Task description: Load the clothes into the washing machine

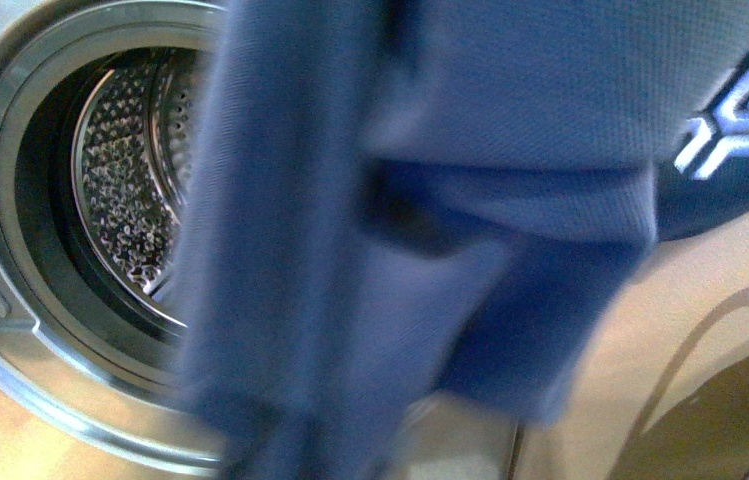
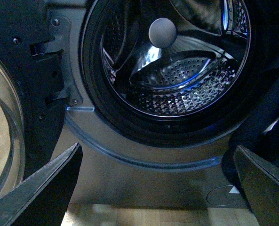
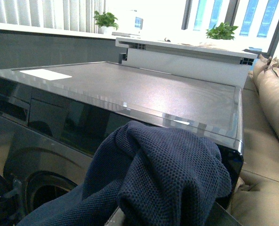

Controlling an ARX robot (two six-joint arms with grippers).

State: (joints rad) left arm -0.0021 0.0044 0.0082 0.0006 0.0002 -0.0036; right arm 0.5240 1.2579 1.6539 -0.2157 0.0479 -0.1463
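- The clothes (image 1: 350, 250), a blue fine-knit garment, hang in the air just in front of the washing machine (image 1: 50, 400), not yet inside it.
- From the front, the cloth drapes across the middle and right of the porthole. Only the left part of the opening shows past it.
- A white logo (image 1: 735, 125) sits on a darker navy patch of the garment, up at the right.
- The perforated steel drum (image 1: 130, 180) shows through the opening, and nothing in the visible part lies in it.
- The door (image 2: 3, 132) stands swung open to the left of the opening, its glass bowl catching the light.
- The left gripper (image 2: 157, 147) hovers low and near, facing the porthole. Its jaws are spread wide with nothing between them, and its dark fingers (image 2: 50, 183) sit well apart.
- A dark fold of the garment hangs at the right edge of the left wrist view, beside the right-hand finger.
- In the right wrist view the knit bunches up close to the camera, level with the machine's flat grey top (image 3: 144, 92).
- The right gripper is buried under that bunched cloth, so I cannot tell how its jaws are set.
- A beige sofa (image 3: 271, 122) stands just beside the machine on the far right.
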